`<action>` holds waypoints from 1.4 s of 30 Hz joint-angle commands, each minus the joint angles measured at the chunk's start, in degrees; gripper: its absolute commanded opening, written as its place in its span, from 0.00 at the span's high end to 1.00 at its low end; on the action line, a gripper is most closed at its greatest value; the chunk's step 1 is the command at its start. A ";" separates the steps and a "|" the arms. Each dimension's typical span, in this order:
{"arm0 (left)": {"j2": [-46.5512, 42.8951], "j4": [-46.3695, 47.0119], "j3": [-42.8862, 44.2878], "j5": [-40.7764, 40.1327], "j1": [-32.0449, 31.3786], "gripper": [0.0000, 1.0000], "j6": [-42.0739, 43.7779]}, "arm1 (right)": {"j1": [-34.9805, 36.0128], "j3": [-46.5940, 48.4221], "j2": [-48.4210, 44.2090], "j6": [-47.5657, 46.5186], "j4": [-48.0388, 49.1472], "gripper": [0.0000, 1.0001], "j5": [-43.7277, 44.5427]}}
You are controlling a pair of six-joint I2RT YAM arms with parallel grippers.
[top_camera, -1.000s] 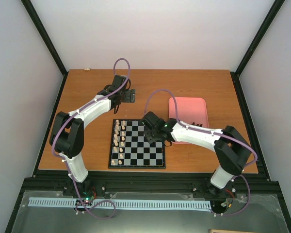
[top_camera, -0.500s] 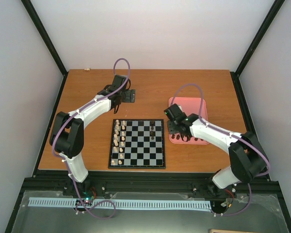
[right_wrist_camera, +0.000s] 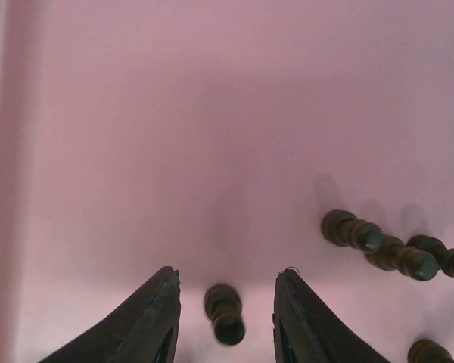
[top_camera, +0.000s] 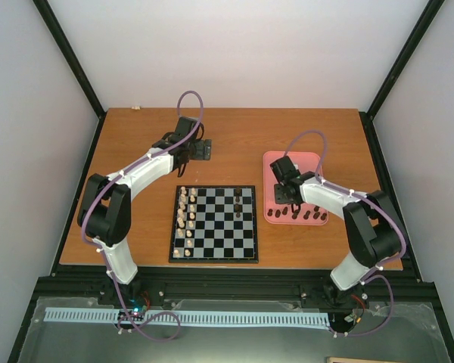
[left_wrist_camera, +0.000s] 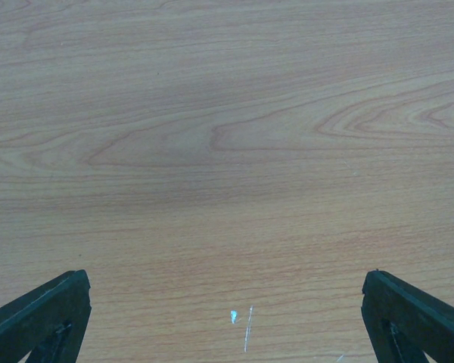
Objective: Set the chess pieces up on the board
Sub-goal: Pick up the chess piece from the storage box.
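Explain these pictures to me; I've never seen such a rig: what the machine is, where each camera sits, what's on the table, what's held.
Two robot arms are bolted at the near edge of a wooden table. One picture looks down from above; the other two come from cameras on each wrist. On the table are a checkered board with pale pieces along its left side and some dark chess pieces, and a pink tray holding more dark ones. The left gripper hangs open over bare wood, holding nothing. The right gripper is open over the tray, its fingers either side of one dark piece, not gripping it.
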 commanded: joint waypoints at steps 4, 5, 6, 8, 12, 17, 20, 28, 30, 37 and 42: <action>1.85 -0.44 3.04 0.06 0.34 0.00 -0.70 | -2.89 -0.39 2.74 -0.57 3.44 0.68 -1.61; 1.99 -0.41 3.12 0.05 0.34 0.00 -0.70 | -3.04 -0.50 2.92 -0.60 3.70 0.69 -2.07; 2.11 -0.45 3.22 0.12 0.34 0.00 -0.70 | -3.11 -0.68 3.03 -0.73 3.89 0.71 -2.36; 2.32 -0.51 3.34 0.18 0.34 0.00 -0.70 | -3.20 -0.84 3.13 -0.65 4.05 0.73 -2.52; 2.50 -0.56 3.44 0.22 0.34 0.00 -0.75 | -3.47 -1.04 2.84 -0.50 3.74 0.77 -2.02; 2.58 -0.50 3.56 0.31 0.32 0.00 -0.79 | -3.56 -1.80 1.71 -0.20 3.10 0.78 -2.41; 2.50 -0.48 3.52 0.48 0.30 0.00 -0.88 | -3.56 -2.48 0.97 -0.01 3.04 0.78 -2.23; 2.34 -0.46 3.48 0.67 0.33 0.00 -0.98 | -3.56 -2.22 1.70 -0.20 3.44 0.84 -3.01; 2.42 -0.44 3.50 0.68 0.34 0.00 -1.02 | -3.56 -2.11 1.66 -0.20 3.42 0.86 -3.29; 2.58 -0.49 3.61 0.53 0.36 0.00 -0.95 | -3.58 -1.54 -1.22 -0.06 2.76 0.92 -3.48; 2.51 -0.50 3.54 0.51 0.26 0.00 -0.97 | -3.58 -0.53 -3.10 -0.37 2.70 0.93 -3.92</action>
